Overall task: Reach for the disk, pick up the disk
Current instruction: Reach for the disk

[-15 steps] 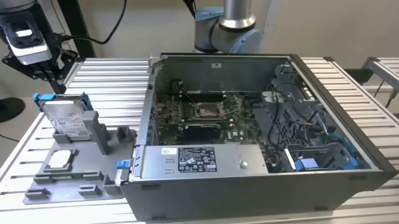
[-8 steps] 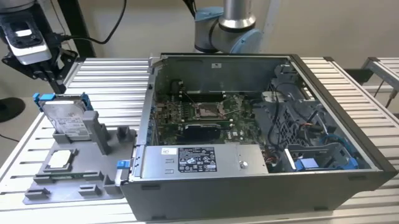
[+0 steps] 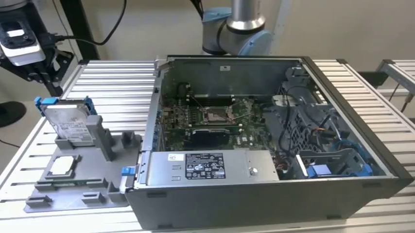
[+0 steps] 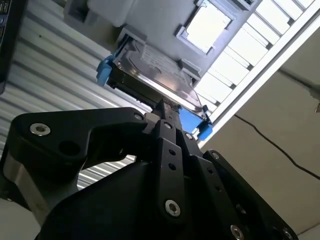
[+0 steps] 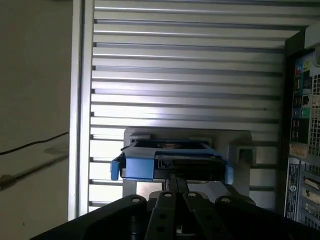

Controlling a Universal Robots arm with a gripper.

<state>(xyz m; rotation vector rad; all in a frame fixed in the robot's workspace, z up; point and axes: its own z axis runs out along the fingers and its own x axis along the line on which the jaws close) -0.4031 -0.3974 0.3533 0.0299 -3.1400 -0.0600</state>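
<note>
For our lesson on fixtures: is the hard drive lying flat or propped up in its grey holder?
Propped up: the hard drive leans tilted in the grey holder, its labelled face slanting upward.

The black gripper (image 5: 172,181) hides part of the near edge of the flat silver hard drive in its blue plastic bracket (image 5: 150,162). In the first wrist view the grey metal computer case (image 5: 302,140) is cut off at the edge.

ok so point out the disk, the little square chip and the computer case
the disk (image 3: 68,121): exterior view, on its silver labelled top face.
the square chip (image 3: 63,166): exterior view, on the middle of its top.
the computer case (image 3: 259,206): exterior view, on its grey near outer wall.
</note>
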